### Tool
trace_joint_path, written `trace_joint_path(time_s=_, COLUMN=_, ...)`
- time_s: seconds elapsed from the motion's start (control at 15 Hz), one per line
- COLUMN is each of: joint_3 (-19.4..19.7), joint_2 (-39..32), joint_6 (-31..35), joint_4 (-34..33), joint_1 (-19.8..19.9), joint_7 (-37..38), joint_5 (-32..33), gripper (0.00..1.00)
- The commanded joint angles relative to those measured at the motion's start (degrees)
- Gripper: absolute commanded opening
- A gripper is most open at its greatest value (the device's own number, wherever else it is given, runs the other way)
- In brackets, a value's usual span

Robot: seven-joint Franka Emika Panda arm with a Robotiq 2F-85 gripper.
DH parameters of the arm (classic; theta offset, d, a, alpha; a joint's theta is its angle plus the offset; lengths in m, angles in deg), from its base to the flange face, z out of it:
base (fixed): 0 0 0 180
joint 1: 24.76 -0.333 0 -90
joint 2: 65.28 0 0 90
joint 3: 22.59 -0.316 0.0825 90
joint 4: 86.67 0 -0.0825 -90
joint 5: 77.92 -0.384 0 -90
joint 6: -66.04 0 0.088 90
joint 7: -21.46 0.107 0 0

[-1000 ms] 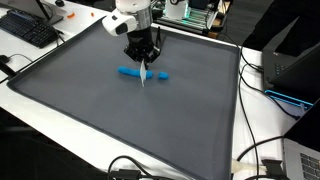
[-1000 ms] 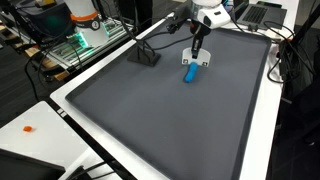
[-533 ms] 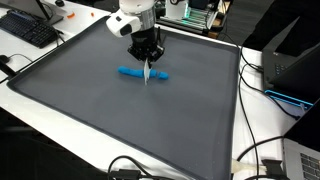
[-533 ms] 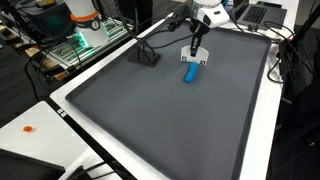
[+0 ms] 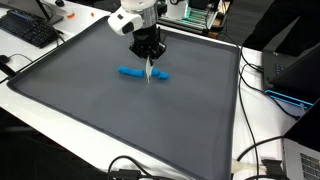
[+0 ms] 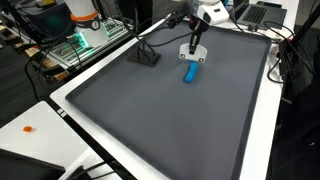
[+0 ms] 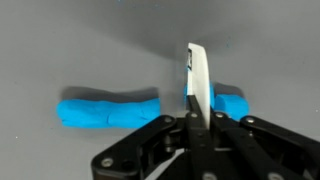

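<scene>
Since a second ago the gripper [image 7: 192, 118] has slid slightly rightward along the blue roll [image 7: 105, 108]. It is clamped on a white blade-like piece [image 7: 197, 75] standing upright across the roll, which lies toward the far middle of the dark-matted tabletop [image 5: 90, 110]. Cables [image 5: 130, 168] lie at the near edge, and a keyboard [image 5: 30, 30] sits far left.

Bright, even light is coming from overhead in both exterior views. It is laying a pale sheen on the grey mat [image 5: 90, 105] around the gripper [image 5: 150, 64] and leaving only a faint shadow beneath it. In the wrist view the white strip [image 7: 197, 75] pinched in the jaws is glaring almost blank. The black fingers [image 7: 165, 135] nearest the lens are blurring, and a soft shadow is darkening the mat beyond them.
</scene>
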Motion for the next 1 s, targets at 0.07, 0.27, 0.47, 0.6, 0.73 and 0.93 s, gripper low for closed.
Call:
trace_joint_path(time_s=0.07, joint_3=0.2, joint_2=3.1, joint_6=-2.7, joint_4=0.7, joint_1=0.1, joint_7=0.1, joint_5=-0.5, gripper=0.01)
trace_joint_path(time_s=0.27, joint_3=0.4, joint_2=4.4, joint_6=-3.0, joint_4=0.5, joint_1=0.1, joint_7=0.1, joint_5=-0.2, gripper=0.01)
trace_joint_path(time_s=0.47, joint_3=0.7, joint_2=5.4, joint_6=-2.7, joint_4=0.1, joint_1=0.2, joint_7=0.0, joint_5=0.0, gripper=0.01)
trace_joint_path(time_s=0.6, joint_3=1.0, joint_2=5.8, joint_6=-2.7, joint_4=-0.3, joint_1=0.2, joint_7=0.0, joint_5=0.2, gripper=0.01)
trace_joint_path(time_s=0.73, joint_3=1.3, joint_2=5.8, joint_6=-2.5, joint_4=-0.7, joint_1=0.2, joint_7=-0.1, joint_5=0.5, gripper=0.01)
trace_joint_path(time_s=0.93, joint_3=1.8, joint_2=5.5, joint_6=-2.1, joint_4=-1.3, joint_1=0.4, joint_7=-0.4, joint_5=1.0, gripper=0.01)
